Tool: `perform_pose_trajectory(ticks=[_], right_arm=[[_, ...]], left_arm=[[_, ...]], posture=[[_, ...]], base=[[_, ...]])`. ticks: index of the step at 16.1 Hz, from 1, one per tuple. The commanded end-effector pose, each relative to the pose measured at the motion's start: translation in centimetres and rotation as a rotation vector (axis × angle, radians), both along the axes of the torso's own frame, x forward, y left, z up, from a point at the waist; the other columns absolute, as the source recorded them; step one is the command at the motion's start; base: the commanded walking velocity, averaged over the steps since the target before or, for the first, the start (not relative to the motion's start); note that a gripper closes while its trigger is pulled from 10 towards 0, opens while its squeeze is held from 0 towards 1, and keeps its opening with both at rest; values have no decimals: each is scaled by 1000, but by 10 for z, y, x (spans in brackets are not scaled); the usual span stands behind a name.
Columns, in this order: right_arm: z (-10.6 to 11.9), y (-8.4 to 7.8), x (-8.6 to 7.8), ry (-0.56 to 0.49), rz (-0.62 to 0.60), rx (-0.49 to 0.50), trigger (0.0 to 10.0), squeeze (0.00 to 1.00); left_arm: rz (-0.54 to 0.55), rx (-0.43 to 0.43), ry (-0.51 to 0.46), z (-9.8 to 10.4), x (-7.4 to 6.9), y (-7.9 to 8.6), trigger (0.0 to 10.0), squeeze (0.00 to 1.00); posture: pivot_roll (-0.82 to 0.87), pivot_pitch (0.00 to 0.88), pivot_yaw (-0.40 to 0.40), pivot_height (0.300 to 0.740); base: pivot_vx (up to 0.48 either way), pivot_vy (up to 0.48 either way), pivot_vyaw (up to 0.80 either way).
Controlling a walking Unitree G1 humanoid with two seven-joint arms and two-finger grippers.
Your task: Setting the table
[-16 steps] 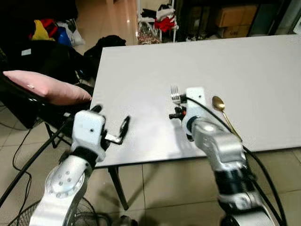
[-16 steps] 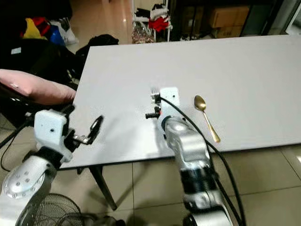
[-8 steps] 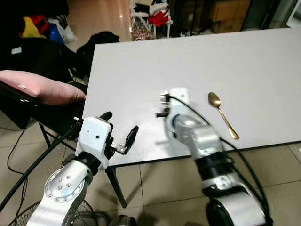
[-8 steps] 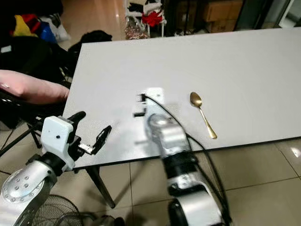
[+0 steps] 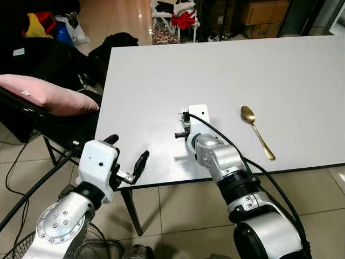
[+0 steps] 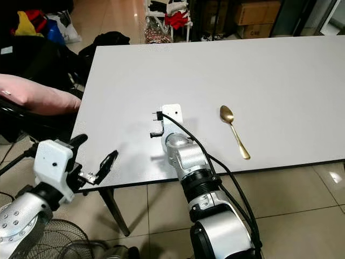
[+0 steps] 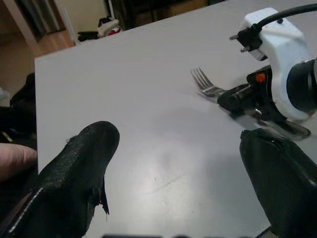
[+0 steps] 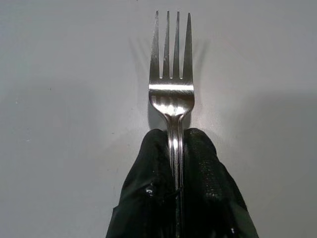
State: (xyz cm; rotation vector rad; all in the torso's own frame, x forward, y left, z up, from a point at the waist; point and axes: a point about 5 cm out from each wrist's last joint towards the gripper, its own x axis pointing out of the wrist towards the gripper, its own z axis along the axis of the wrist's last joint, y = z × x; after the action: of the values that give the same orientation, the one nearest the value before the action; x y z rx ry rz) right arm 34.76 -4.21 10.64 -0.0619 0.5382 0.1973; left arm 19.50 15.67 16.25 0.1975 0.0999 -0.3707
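My right gripper (image 8: 174, 141) is shut on the handle of a silver fork (image 8: 171, 89), whose tines point away over the white table (image 5: 161, 70). From the head views, the right wrist (image 5: 197, 116) sits low over the table's near middle and hides the fork. A gold spoon (image 5: 257, 131) lies on the table to the right of it, bowl facing away. My left gripper (image 5: 126, 155) hangs open at the table's front left edge with nothing between its fingers (image 7: 84, 163). The fork (image 7: 203, 82) also appears past them.
A black chair with a pink cushion (image 5: 46, 94) stands at the table's left side. Clothes and bags lie on the floor beyond (image 5: 48, 27). Cardboard boxes (image 5: 264, 13) sit behind the table. A fan grille (image 5: 19, 251) is at my lower left.
My right gripper has carried the fork leftward, farther from the spoon. The left gripper has dropped toward the table's front edge. The camera has also shifted.
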Motion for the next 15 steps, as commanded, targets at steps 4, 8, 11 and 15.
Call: perform_pose_trajectory(ticks=[4, 8, 11, 15], right_arm=[[8, 57, -14, 53, 114, 124, 10000, 361], [9, 54, -12, 55, 104, 144, 10000, 1000], [19, 46, -8, 14, 111, 164, 10000, 1000], [56, 30, -11, -98, 151, 205, 10000, 1000]], left_arm=[[-4, 1, -2, 3, -2, 0, 10000, 0], [-8, 0, -1, 3, 0, 0, 10000, 0], [-8, -2, -8, 3, 5, 0, 10000, 0], [11, -35, -41, 8, 17, -1, 10000, 0]], posture=[[-17, 86, 27, 740], [-20, 81, 32, 740], [-33, 68, 42, 740], [-46, 47, 56, 740]], base=[[0, 0, 0], [0, 0, 0], [0, 0, 0], [0, 0, 0]])
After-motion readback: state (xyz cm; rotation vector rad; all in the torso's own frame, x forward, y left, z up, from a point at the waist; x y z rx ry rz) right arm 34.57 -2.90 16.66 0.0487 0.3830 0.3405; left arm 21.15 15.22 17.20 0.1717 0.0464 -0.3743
